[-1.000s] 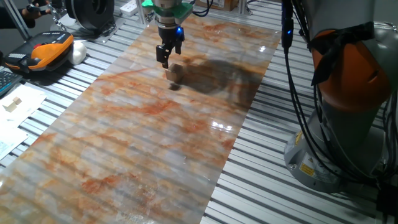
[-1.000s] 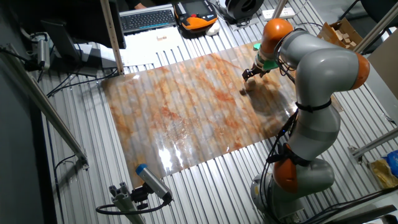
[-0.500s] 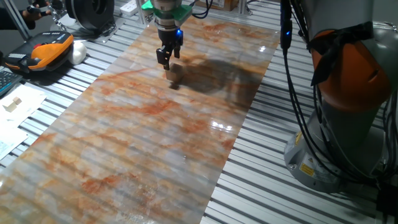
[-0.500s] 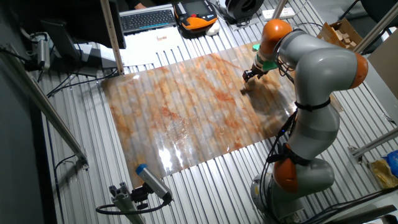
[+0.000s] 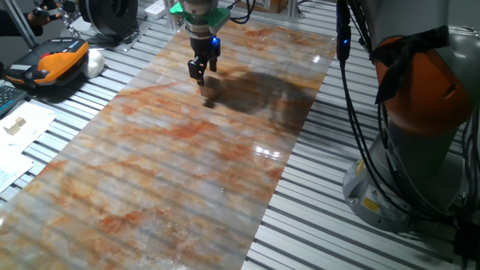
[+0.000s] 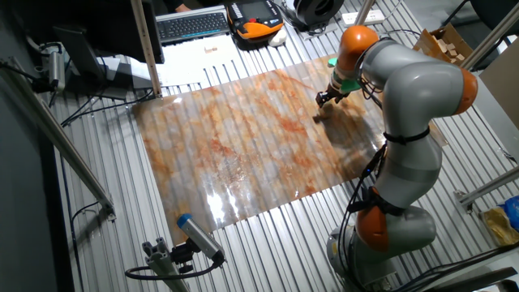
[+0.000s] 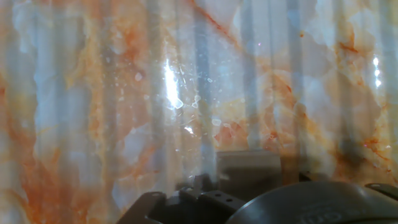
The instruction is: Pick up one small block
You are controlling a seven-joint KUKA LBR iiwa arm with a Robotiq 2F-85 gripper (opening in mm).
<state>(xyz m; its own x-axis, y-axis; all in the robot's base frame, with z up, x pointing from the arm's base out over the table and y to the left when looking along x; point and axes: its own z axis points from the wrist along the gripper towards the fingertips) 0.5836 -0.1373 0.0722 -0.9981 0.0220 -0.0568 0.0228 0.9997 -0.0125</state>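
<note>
Marbled mat (image 5: 187, 172): small block (image 5: 209, 89) just under/beside claw (image 5: 200, 73).

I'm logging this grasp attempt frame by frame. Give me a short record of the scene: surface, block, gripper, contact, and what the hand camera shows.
surface: marbled orange-and-white mat on a slatted metal table
block: small block lying on the mat
gripper: gripper low, right at the block
jaw state: cannot tell
contact: cannot tell if the fingers touch the block
hand view: mostly mat; a grey-tan edge that may be the block
</note>
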